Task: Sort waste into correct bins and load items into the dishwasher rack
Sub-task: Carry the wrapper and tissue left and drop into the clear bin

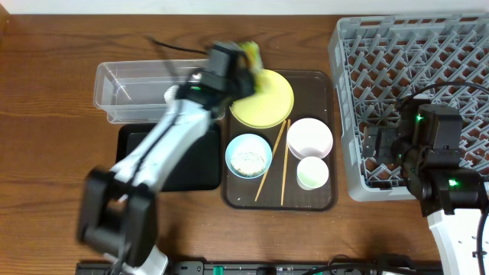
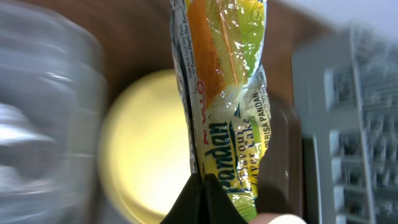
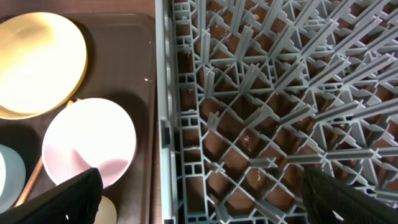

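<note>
My left gripper [image 1: 243,63] is shut on the green-and-orange snack wrapper [image 2: 225,87], holding it above the yellow plate [image 1: 267,101] near the clear tub [image 1: 130,90]. The wrapper also shows in the overhead view [image 1: 250,52]. The black tray [image 1: 195,164] lies in front of the tub. The light blue bowl [image 1: 248,155] holds rice scraps. The white bowl [image 1: 309,137], small white cup [image 1: 312,173] and two chopsticks [image 1: 276,162] lie on the brown tray. My right gripper [image 3: 199,193] is open and empty over the grey dishwasher rack [image 1: 359,69], at its left edge. Crumpled paper shows in the clear tub.
The brown serving tray [image 1: 325,88] sits between the bins and the rack. The rack [image 3: 261,93] is bare, with upright pegs. The left arm stretches across the black tray and the tub's right end.
</note>
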`<action>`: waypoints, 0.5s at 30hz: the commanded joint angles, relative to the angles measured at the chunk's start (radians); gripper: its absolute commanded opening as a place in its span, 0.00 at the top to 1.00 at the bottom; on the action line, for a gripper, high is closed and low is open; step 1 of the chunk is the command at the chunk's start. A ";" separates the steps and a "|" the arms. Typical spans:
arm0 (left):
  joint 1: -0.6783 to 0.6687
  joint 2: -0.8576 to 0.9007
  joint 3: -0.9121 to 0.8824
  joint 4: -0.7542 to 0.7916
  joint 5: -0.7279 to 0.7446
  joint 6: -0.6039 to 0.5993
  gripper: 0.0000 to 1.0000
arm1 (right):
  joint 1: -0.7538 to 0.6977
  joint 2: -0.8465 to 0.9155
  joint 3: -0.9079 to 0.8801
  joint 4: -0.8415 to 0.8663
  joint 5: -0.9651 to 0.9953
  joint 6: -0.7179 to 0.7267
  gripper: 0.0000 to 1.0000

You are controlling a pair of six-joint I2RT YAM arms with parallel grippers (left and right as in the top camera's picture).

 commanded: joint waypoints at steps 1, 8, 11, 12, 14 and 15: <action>0.087 -0.053 0.002 -0.086 -0.091 0.026 0.94 | 0.014 -0.003 0.022 0.000 -0.005 -0.006 0.01; 0.242 -0.032 0.002 -0.251 -0.093 -0.209 0.83 | 0.014 -0.003 0.022 0.007 -0.005 -0.006 0.01; 0.257 -0.027 0.002 -0.248 -0.089 -0.206 0.49 | 0.014 -0.003 0.022 0.006 -0.005 -0.006 0.01; 0.257 -0.031 0.002 -0.240 -0.085 -0.185 0.38 | 0.014 -0.003 0.022 0.006 -0.005 -0.006 0.01; 0.257 -0.051 0.003 -0.216 -0.061 -0.099 0.35 | 0.014 -0.003 0.022 0.006 -0.005 -0.006 0.01; 0.256 -0.065 0.003 -0.208 -0.050 -0.057 0.35 | 0.014 -0.003 0.022 0.006 -0.005 -0.006 0.01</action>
